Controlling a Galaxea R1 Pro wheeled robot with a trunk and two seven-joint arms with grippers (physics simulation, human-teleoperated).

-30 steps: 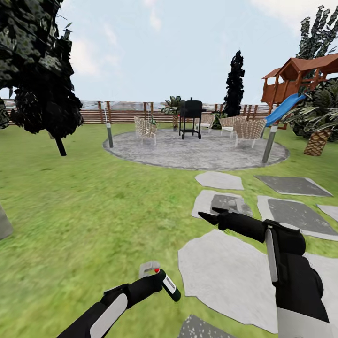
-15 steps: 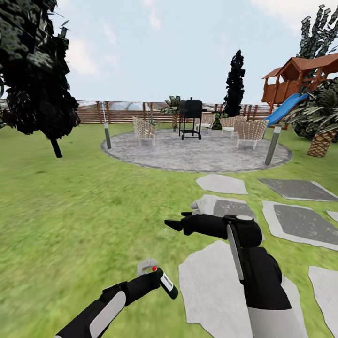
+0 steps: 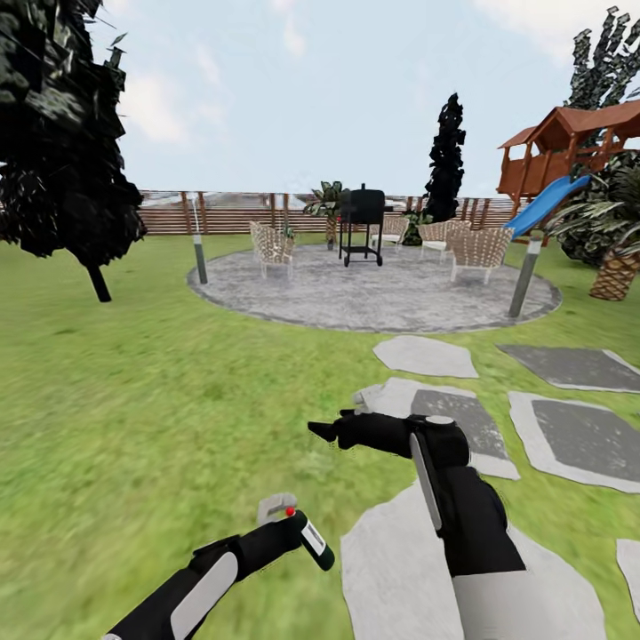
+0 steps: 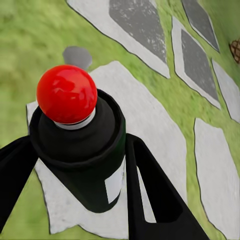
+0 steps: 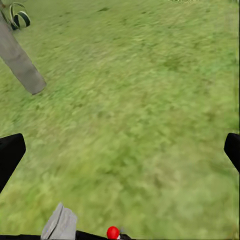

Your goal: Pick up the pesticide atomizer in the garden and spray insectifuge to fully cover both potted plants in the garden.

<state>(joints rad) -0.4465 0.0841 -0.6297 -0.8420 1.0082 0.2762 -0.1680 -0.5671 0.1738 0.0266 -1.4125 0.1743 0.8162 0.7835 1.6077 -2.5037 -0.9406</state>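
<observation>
- No readable text, brand, number or sign anywhere.
- The pesticide atomizer (image 4: 82, 165) carries a white label band, with dark print too small to read.

The head camera looks forward and slightly down across the lawn (image 3: 133, 373) toward the far round patio (image 3: 373, 293) and fence (image 3: 231, 213). The left wrist camera sits very close behind the atomizer (image 4: 82, 145), facing down at the stepping slabs (image 4: 165, 145), which the head view also shows. The right wrist camera looks down on grass, with the atomizer's red knob (image 5: 113, 232) at its edge.
</observation>
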